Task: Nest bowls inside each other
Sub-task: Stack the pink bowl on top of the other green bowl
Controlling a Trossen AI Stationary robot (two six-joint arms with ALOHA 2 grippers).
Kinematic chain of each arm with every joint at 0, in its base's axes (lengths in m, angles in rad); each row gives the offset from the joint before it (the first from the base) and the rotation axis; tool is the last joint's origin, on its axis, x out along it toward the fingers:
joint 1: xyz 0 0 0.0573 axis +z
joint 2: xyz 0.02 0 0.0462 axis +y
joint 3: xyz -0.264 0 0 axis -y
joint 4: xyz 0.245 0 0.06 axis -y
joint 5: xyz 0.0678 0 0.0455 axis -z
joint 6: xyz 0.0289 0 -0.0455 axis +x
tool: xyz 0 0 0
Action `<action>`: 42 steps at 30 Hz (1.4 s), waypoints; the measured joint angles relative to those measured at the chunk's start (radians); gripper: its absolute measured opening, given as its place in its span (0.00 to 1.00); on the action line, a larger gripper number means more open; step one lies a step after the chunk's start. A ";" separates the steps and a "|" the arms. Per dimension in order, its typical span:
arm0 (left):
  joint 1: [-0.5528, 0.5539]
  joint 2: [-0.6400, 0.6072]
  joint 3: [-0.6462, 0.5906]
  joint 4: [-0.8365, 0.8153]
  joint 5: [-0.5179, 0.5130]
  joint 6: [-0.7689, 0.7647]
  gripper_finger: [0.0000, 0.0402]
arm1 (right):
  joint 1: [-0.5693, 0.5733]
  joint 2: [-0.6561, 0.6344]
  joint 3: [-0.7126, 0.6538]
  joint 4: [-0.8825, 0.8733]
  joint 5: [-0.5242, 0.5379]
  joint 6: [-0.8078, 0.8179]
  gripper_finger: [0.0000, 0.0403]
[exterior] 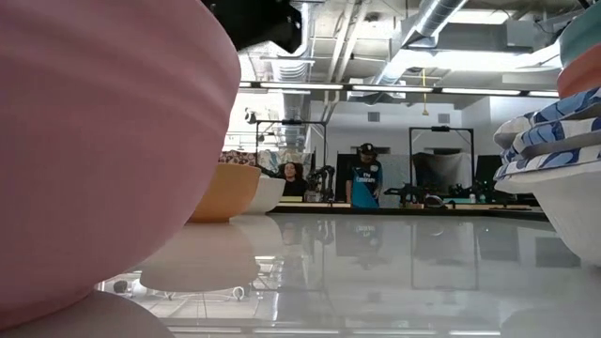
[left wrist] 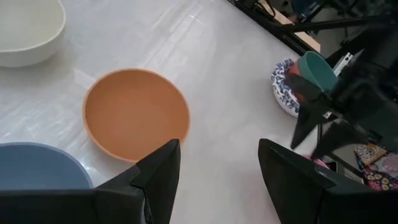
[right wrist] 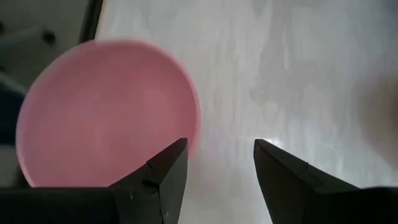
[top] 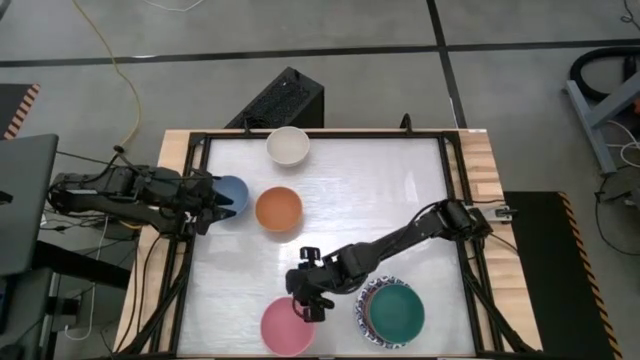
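Note:
A pink bowl [top: 287, 326] stands near the table's front edge, left of a stack of bowls [top: 392, 312] with a teal one on top and patterned rims below. My right gripper [top: 303, 303] hangs open just above the pink bowl's far rim [right wrist: 186, 99], touching nothing. An orange bowl [top: 278, 209], a blue bowl [top: 232, 195] and a cream-white bowl [top: 288, 146] stand separately farther back. My left gripper [top: 215, 203] waits open at the left edge, over the blue bowl.
Bare white tabletop [top: 380, 190] spreads across the middle and right. A black frame [top: 455, 190] runs round the table's edges. In the low view, people [exterior: 364, 178] stand in the room far beyond the table.

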 joint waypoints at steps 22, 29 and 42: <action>-0.423 0.462 0.001 0.192 0.075 -0.122 0.51 | 0.026 -0.083 0.000 -0.262 0.141 0.287 0.51; -0.512 0.635 0.001 0.245 0.048 -0.188 0.51 | 0.042 -0.140 0.000 -0.398 0.165 0.345 0.51; -0.556 0.796 0.001 0.471 -0.055 -0.395 0.51 | 0.067 -0.169 0.001 -0.547 0.191 0.440 0.51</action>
